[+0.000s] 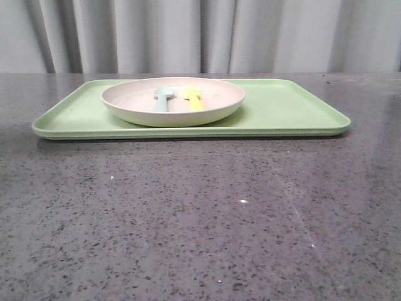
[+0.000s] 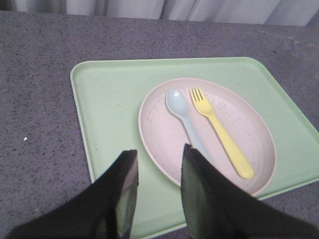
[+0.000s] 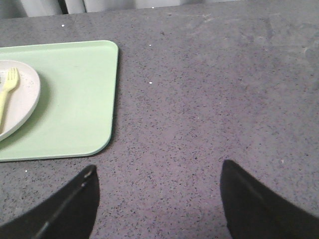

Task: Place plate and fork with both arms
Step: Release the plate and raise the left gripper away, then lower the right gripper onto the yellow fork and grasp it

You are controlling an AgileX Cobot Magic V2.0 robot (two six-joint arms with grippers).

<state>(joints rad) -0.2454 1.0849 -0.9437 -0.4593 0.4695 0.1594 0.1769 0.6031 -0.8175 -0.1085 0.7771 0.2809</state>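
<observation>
The cream-pinkish plate [image 1: 173, 100] rests on the light-green tray [image 1: 282, 110] at the far side of the table. The yellow fork [image 1: 193, 98] lies in the plate beside a pale blue spoon [image 1: 163, 96]. In the left wrist view the plate [image 2: 164, 129], fork [image 2: 222, 132] and spoon [image 2: 179, 107] show clearly. My left gripper [image 2: 158, 152] is open and empty, above the tray beside the plate's rim. My right gripper [image 3: 157, 169] is open wide and empty over bare table, to the right of the tray [image 3: 75, 99]; the plate's edge [image 3: 27, 97] and fork [image 3: 7, 92] show there. Neither gripper shows in the front view.
The tabletop [image 1: 200, 213] is dark speckled stone. A grey curtain [image 1: 200, 34] hangs behind the table. The tray [image 2: 109, 104] lies with its long side across the table.
</observation>
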